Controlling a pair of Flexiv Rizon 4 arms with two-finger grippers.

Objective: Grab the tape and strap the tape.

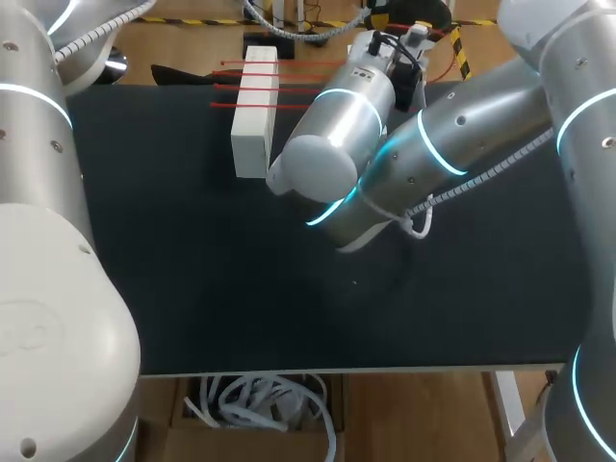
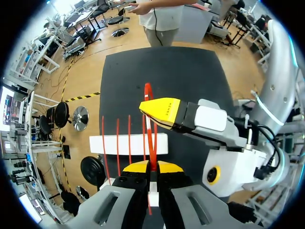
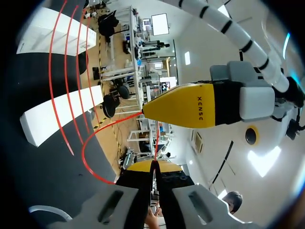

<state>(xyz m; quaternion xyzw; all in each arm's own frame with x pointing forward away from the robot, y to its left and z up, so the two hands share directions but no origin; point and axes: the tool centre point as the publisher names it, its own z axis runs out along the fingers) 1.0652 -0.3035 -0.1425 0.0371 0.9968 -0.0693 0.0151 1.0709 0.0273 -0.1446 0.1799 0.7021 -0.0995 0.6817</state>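
The near part of the black table lies bare. Farther back, left of centre, stands a white block with strands of red tape running across it. Just right of it, toward the far edge, the left gripper and the right gripper sit close together, each pinched narrow on a loop of that tape. The tape looks thin, light and limp, so it is best gripped flat and pulled gently to keep it taut.

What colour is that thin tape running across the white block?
Red. The tape shows best in the left wrist view, in strands across the white block.
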